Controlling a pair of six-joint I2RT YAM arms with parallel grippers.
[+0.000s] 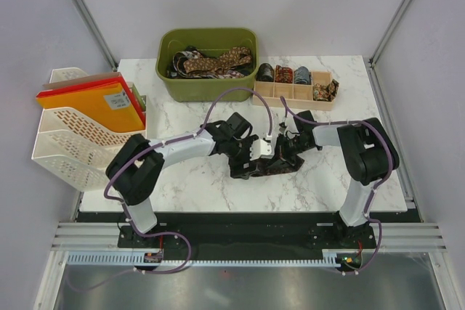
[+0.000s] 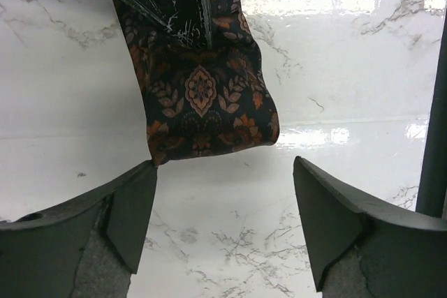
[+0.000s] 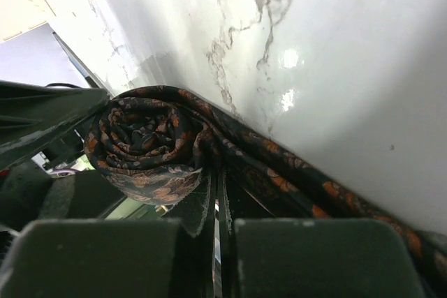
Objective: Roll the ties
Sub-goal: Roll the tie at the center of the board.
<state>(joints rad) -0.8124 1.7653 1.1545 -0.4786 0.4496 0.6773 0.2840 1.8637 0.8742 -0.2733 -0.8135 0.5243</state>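
Your left gripper (image 2: 223, 165) gapes wide and empty; the dark orange-patterned fabric tie (image 2: 202, 95) has its flat end on the white marble table (image 1: 189, 179), just past the fingertips (image 2: 136, 197). Your right gripper (image 3: 218, 204) pinches that tie beside its rolled part. Beyond, an olive plastic bin (image 1: 174, 86) holds loose ties (image 1: 218, 61).

Tie (image 2: 202, 102): dark, orange floral print, blunt end lying on glossy white marble table (image 2: 363, 68). Left gripper (image 2: 223, 172) spread wide; tie's lower-left corner right at one fingertip (image 2: 143, 179), other fingertip well apart.
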